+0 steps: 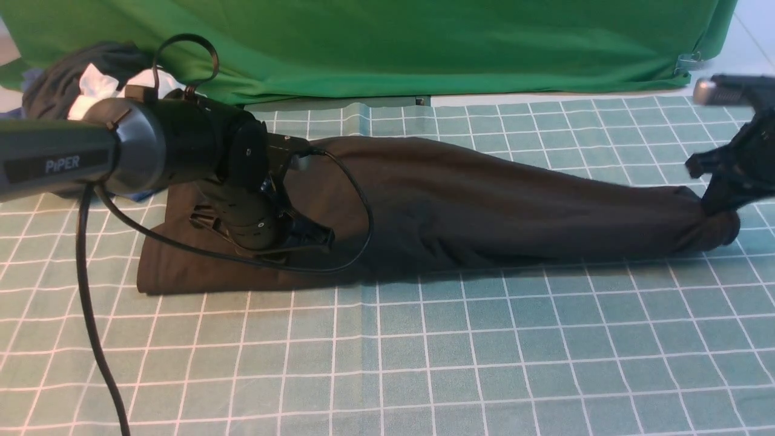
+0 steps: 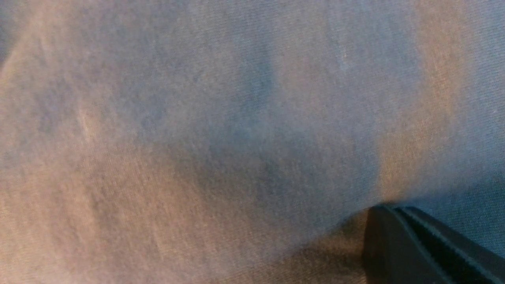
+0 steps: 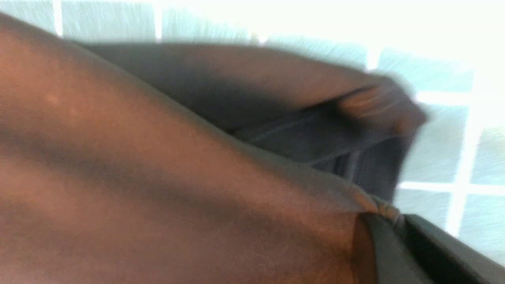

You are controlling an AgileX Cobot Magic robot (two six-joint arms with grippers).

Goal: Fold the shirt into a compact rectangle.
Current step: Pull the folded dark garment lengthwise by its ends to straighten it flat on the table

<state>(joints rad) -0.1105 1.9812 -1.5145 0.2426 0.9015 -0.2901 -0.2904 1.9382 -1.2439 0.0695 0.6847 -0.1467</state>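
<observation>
Evidently both the left gripper at frame left and the right gripper at the right edge are clamped on the shirt stretched across mid-frame, so lift evenly, keeping it taut.

backdrop: green cloth, far edge | clothes heap: far left | gridded mat: covers table
</observation>
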